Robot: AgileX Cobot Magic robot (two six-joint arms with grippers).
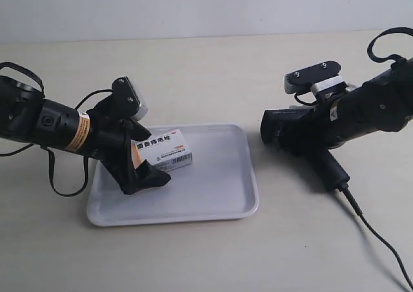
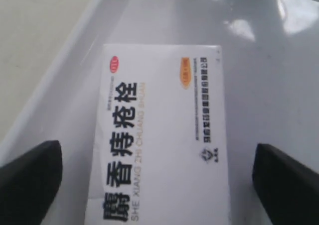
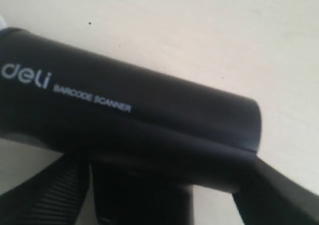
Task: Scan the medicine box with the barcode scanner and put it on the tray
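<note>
The white medicine box (image 1: pixel 164 150) (image 2: pixel 159 135) with black Chinese lettering lies flat on the left part of the white tray (image 1: pixel 219 188) (image 2: pixel 259 85). My left gripper (image 1: pixel 150 159) (image 2: pixel 158 185) straddles it, open. Its fingers (image 2: pixel 30 180) stand well off both long sides of the box, with tray showing in the gaps. To the right of the tray, my right gripper (image 1: pixel 293 134) (image 3: pixel 162 195) is open around the black barcode scanner (image 1: pixel 287 127) (image 3: pixel 149 110). The scanner's head points toward the tray and its handle (image 1: pixel 329 169) slants down to the table.
The scanner's thin black cable (image 1: pixel 374 234) trails over the beige table toward the front right corner. Loose black arm cables (image 1: pixel 64 176) hang left of the tray. The tray's raised rim (image 2: pixel 55 85) runs close beside the box.
</note>
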